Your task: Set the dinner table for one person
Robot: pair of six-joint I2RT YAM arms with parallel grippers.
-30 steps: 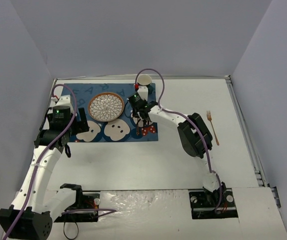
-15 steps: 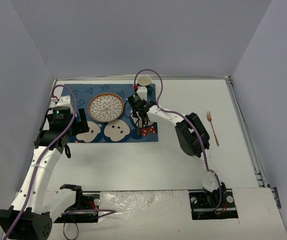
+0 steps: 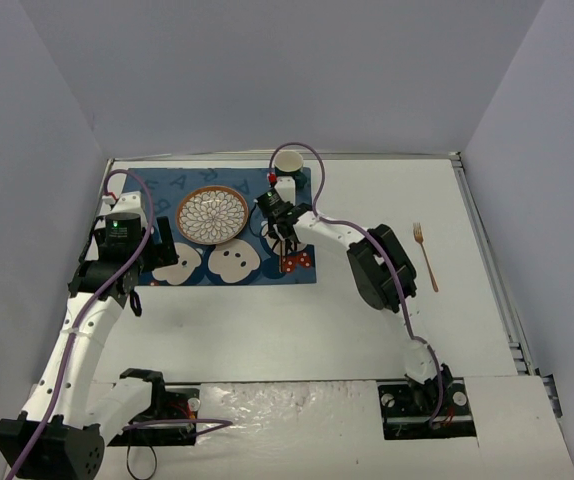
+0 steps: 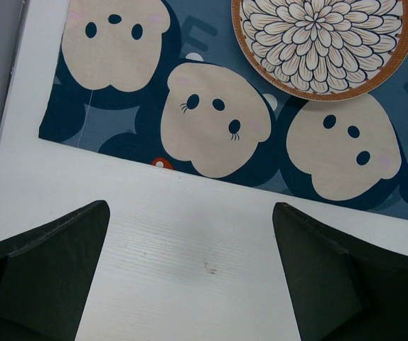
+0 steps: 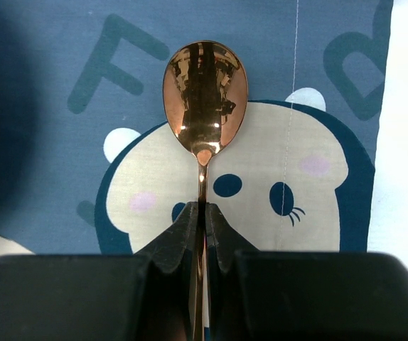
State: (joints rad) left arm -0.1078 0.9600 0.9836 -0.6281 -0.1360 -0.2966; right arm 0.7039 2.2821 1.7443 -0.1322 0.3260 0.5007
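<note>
Right gripper (image 5: 204, 213) is pinched shut on the thin handle of a copper spoon (image 5: 205, 92), whose bowl lies over a bear face on the blue placemat (image 5: 40, 163) — a large "F" is printed at that view's upper left. Left gripper (image 4: 190, 284) gapes wide, holding nothing, above the white tabletop (image 4: 190, 234) just below the placemat's edge. From overhead the tabletop fills the middle — a fork (image 3: 426, 256) lies at its right.

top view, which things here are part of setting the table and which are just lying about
Part of the job: dinner table, placemat, plate, cup, spoon held in the right gripper, fork lying off to the right.
Just there: purple cable, grey walls.
</note>
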